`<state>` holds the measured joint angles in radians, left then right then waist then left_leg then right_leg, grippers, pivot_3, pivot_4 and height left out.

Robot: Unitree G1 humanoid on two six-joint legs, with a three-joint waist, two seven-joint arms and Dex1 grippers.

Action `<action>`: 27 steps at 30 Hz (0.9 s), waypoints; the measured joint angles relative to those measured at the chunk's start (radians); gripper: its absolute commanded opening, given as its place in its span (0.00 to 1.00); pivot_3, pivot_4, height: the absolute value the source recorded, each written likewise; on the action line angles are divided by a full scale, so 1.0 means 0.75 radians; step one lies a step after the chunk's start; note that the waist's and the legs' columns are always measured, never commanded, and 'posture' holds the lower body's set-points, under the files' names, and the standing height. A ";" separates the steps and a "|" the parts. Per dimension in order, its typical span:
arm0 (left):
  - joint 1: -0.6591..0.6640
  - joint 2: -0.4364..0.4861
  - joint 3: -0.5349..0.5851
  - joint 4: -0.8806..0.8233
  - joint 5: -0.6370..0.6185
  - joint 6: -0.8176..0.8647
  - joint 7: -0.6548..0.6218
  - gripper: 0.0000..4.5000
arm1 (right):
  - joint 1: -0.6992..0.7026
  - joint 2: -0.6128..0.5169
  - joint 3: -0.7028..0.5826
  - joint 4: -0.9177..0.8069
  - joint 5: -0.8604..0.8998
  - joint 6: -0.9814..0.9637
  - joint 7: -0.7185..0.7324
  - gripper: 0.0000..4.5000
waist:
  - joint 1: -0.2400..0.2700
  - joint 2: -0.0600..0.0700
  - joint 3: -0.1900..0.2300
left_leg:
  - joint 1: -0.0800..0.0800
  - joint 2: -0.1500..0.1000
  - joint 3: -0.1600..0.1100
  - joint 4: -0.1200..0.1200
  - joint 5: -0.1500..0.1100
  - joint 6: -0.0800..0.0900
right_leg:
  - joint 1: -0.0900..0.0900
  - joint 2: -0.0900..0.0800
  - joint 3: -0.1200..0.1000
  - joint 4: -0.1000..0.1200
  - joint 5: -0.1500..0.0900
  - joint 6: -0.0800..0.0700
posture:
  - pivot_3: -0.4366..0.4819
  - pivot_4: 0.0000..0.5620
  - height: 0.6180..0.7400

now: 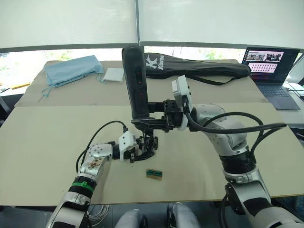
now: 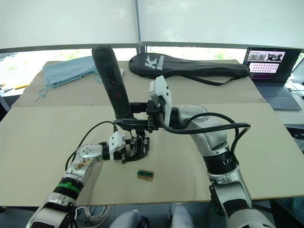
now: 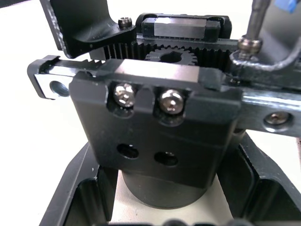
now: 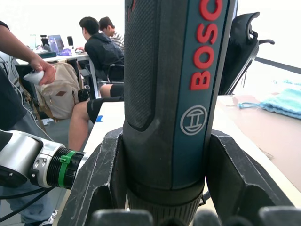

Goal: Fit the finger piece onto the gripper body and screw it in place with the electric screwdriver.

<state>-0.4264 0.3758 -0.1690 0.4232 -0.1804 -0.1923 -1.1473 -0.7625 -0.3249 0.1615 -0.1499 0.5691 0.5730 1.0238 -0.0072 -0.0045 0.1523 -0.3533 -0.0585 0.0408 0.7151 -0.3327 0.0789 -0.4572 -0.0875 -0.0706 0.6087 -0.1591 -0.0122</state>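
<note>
I am clamping the gripper body [image 3: 160, 141] between my two fingers [image 3: 80, 197], its round base low in the centre of the frame. Two silver screws [image 3: 148, 96] are sitting side by side on its front. The screwdriver's thin metal bit [image 3: 256, 21] is coming down at upper right.

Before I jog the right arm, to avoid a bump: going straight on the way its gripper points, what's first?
Probably nothing beyond the electric screwdriver the right gripper holds; further on, table edge, depth unclear.
</note>
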 measured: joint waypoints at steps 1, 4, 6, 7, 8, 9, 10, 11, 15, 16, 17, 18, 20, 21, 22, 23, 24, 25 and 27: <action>0.000 0.000 0.000 0.000 0.000 0.001 0.000 0.53 | 0.001 0.000 0.002 0.000 -0.002 -0.004 0.000 0.43 | 0.000 0.000 0.000 | 0.000 0.000 0.000 0.000 0.000 0.000 | 0.000 0.000 0.000 0.000 0.000 0.000 | 0.48 0.27 1.00; 0.001 0.000 -0.001 -0.001 0.000 0.006 0.002 0.53 | 0.018 0.000 0.009 0.002 -0.009 -0.040 0.000 0.43 | 0.000 0.000 -0.001 | 0.000 0.000 0.000 0.000 0.000 0.000 | 0.000 0.000 0.000 0.000 0.000 0.000 | 0.48 0.27 1.00; 0.002 0.000 -0.001 -0.003 0.000 0.010 0.003 0.53 | 0.037 0.002 0.014 0.003 -0.011 -0.063 -0.003 0.43 | 0.000 0.000 -0.001 | 0.001 0.000 0.000 0.000 0.000 0.000 | 0.001 0.000 0.000 0.000 0.000 0.000 | 0.48 0.27 1.00; 0.002 0.000 -0.001 -0.003 0.000 0.013 0.003 0.53 | 0.040 0.002 0.014 0.006 -0.011 -0.068 -0.004 0.43 | 0.000 0.000 -0.002 | 0.001 0.000 0.000 0.000 0.000 0.000 | 0.001 0.000 0.000 0.000 0.000 0.000 | 0.48 0.27 1.00; 0.003 0.000 -0.001 -0.004 0.000 0.016 0.004 0.53 | 0.041 0.002 0.014 0.008 -0.011 -0.073 -0.005 0.43 | 0.000 0.000 -0.002 | 0.001 0.000 0.000 0.000 0.000 0.000 | 0.001 0.000 0.000 0.000 0.000 0.000 | 0.48 0.27 1.00; 0.003 0.000 -0.001 -0.004 0.000 0.019 0.004 0.53 | 0.042 0.002 0.016 0.009 -0.011 -0.076 -0.006 0.43 | 0.000 0.000 -0.002 | 0.001 0.000 0.000 0.000 0.000 0.000 | 0.001 0.000 0.000 0.000 0.000 0.000 | 0.48 0.27 1.00; 0.003 0.000 -0.001 -0.005 0.000 0.022 0.004 0.53 | 0.043 0.002 0.019 0.011 -0.012 -0.083 -0.008 0.43 | 0.000 0.001 -0.002 | 0.001 0.000 0.000 0.000 0.000 0.000 | 0.001 0.000 0.000 0.000 0.000 0.000 | 0.48 0.27 1.00; 0.003 -0.001 -0.001 -0.006 0.000 0.023 0.004 0.53 | 0.044 0.002 0.020 0.012 -0.012 -0.088 -0.010 0.43 | 0.000 0.000 -0.003 | 0.001 0.000 0.000 0.000 0.000 0.000 | 0.001 0.000 0.000 0.000 0.000 0.000 | 0.48 0.27 1.00; 0.007 -0.001 -0.002 -0.009 0.000 0.027 0.006 0.53 | 0.056 0.005 0.022 0.015 -0.012 -0.091 -0.029 0.43 | 0.000 0.000 -0.004 | 0.001 0.000 0.000 0.000 0.000 0.000 | 0.001 0.000 0.000 0.000 0.000 0.000 | 0.48 0.27 1.00; 0.008 0.000 -0.002 -0.010 0.000 0.027 0.007 0.53 | 0.057 0.005 0.024 0.015 -0.012 -0.091 -0.031 0.43 | 0.000 0.001 -0.004 | 0.001 0.000 0.000 0.000 0.000 0.000 | 0.001 0.000 0.000 0.000 0.000 0.000 | 0.48 0.27 1.00; 0.008 0.000 -0.002 -0.010 0.000 0.028 0.009 0.53 | 0.057 0.005 0.025 0.015 -0.012 -0.091 -0.032 0.43 | 0.000 0.000 -0.005 | 0.002 0.000 0.000 0.000 0.000 0.000 | 0.001 -0.001 0.000 -0.001 0.000 0.000 | 0.48 0.27 1.00; 0.009 -0.001 -0.002 -0.011 0.000 0.029 0.010 0.53 | 0.057 0.005 0.027 0.014 -0.011 -0.091 -0.033 0.43 | 0.000 0.000 -0.005 | 0.002 0.000 0.000 0.000 0.000 0.000 | 0.001 -0.001 0.001 -0.001 0.000 0.000 | 0.48 0.27 1.00; 0.010 0.000 -0.002 -0.011 0.000 0.029 0.011 0.53 | 0.057 0.005 0.030 0.013 -0.011 -0.090 -0.036 0.43 | 0.000 0.000 -0.005 | 0.002 0.000 0.000 0.000 0.000 0.000 | 0.001 -0.001 0.001 -0.001 0.000 0.000 | 0.48 0.27 1.00; 0.010 0.000 -0.002 -0.011 0.000 0.029 0.011 0.53 | 0.057 0.005 0.032 0.012 -0.011 -0.090 -0.038 0.43 | 0.000 0.000 -0.005 | 0.002 0.000 0.000 0.000 0.000 0.000 | 0.001 -0.001 0.001 -0.001 0.000 0.000 | 0.48 0.27 1.00; 0.010 0.000 -0.002 -0.011 0.000 0.029 0.011 0.53 | 0.057 0.005 0.034 0.011 -0.011 -0.090 -0.042 0.43 | 0.000 0.000 -0.006 | 0.002 0.000 0.000 0.000 0.000 0.000 | 0.001 -0.001 0.001 -0.001 0.000 0.000 | 0.48 0.27 1.00; 0.010 0.000 -0.002 -0.011 0.000 0.029 0.011 0.53 | 0.057 0.006 0.034 0.012 -0.011 -0.090 -0.046 0.43 | 0.000 0.000 -0.006 | 0.002 0.000 0.000 0.000 0.000 0.000 | 0.001 -0.001 0.001 -0.001 0.000 0.000 | 0.48 0.27 1.00; 0.010 0.000 -0.002 -0.011 0.000 0.029 0.011 0.53 | 0.057 0.008 0.035 0.013 -0.011 -0.090 -0.052 0.43 | 0.000 0.000 -0.006 | 0.002 0.000 0.000 0.000 0.000 0.000 | 0.001 -0.001 0.001 -0.001 0.000 0.000 | 0.48 0.27 1.00; 0.010 0.000 -0.002 -0.011 0.000 0.030 0.012 0.53 | 0.058 0.014 0.036 0.016 -0.011 -0.090 -0.059 0.43 | 0.000 0.000 -0.006 | 0.002 0.000 0.000 0.000 0.000 0.000 | 0.001 -0.001 0.001 -0.001 0.000 0.000 | 0.48 0.27 1.00; 0.010 -0.001 -0.003 -0.011 0.000 0.030 0.012 0.53 | 0.059 0.022 0.040 0.018 -0.011 -0.089 -0.067 0.43 | 0.000 0.000 -0.006 | 0.002 0.000 0.000 0.000 0.000 0.000 | 0.001 -0.001 0.001 -0.001 0.000 0.000 | 0.48 0.27 1.00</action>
<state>-0.4192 0.3754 -0.1709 0.4148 -0.1806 -0.1701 -1.1384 -0.7185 -0.3087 0.1917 -0.1364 0.5608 0.5064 0.9733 -0.0070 -0.0043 0.1476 -0.3520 -0.0586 0.0408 0.7150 -0.3328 0.0792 -0.4565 -0.0881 -0.0699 0.6082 -0.1592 -0.0123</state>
